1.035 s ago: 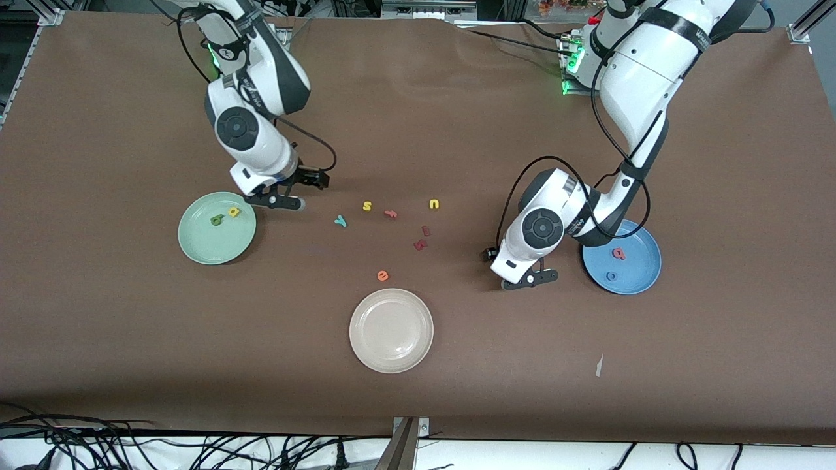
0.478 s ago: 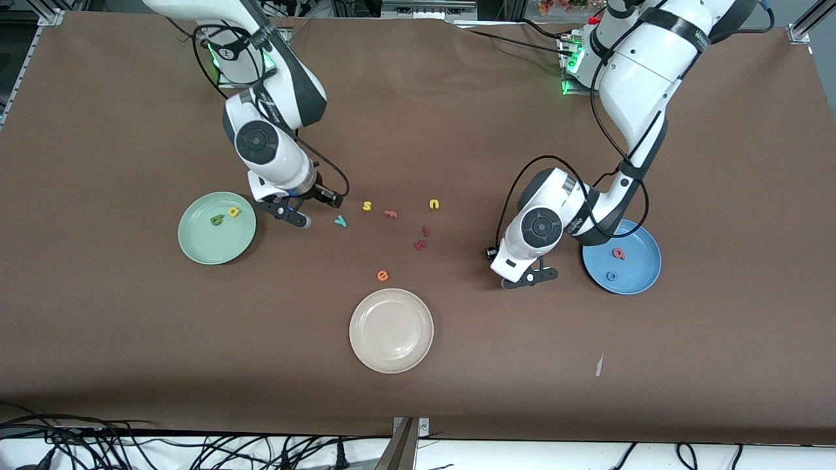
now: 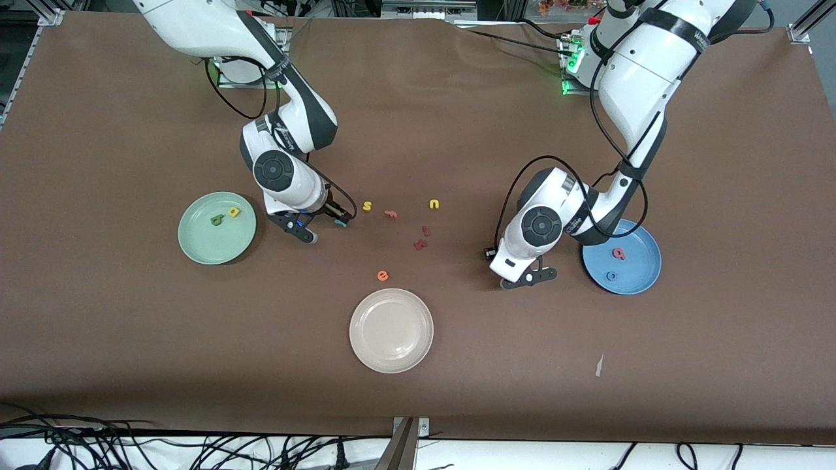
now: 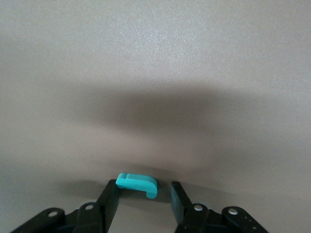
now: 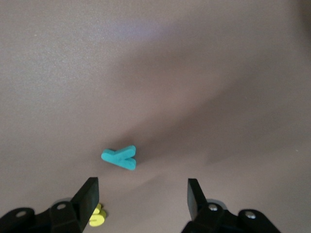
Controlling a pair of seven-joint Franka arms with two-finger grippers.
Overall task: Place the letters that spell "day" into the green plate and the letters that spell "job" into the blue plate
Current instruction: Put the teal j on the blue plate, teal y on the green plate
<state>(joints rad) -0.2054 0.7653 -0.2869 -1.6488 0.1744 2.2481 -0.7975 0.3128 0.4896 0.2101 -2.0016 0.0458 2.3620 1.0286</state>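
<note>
**Mia:** Where is the y (image 5: 120, 158)?

**Ben:** It lies flat on the brown table, near the middle. It is small, teal and made of foam. The right gripper (image 5: 142, 182) is low over it. The jaws are wide apart, one on each side, and touch nothing.

**Mia:** And the j (image 4: 137, 184)?

**Ben:** It is teal foam too, with a round hook. It sits between the jaws of the left gripper (image 3: 529, 279), on the table just beside the blue plate (image 3: 643, 277). The jaws are only a little apart. One finger (image 4: 109, 196) touches the j, and there is a small gap at the other.

**Mia:** What is in the plates?

**Ben:** The blue plate is round and shallow, toward the left arm's end of the table. It holds the pink b (image 3: 618, 253) and the o (image 3: 612, 275), a blue ring. The green plate (image 3: 196, 245) is the same shape, toward the right arm's end. It holds the yellow a (image 3: 234, 211) and the dark green d (image 3: 216, 220).

**Mia:** Anything else?

**Ben:** Loose letters lie in the middle: a yellow s (image 3: 367, 206), a yellow u (image 3: 434, 204), an orange e (image 3: 383, 275) and some red letters (image 3: 421, 245). A beige plate (image 3: 362, 349) sits nearer the front edge.
</note>
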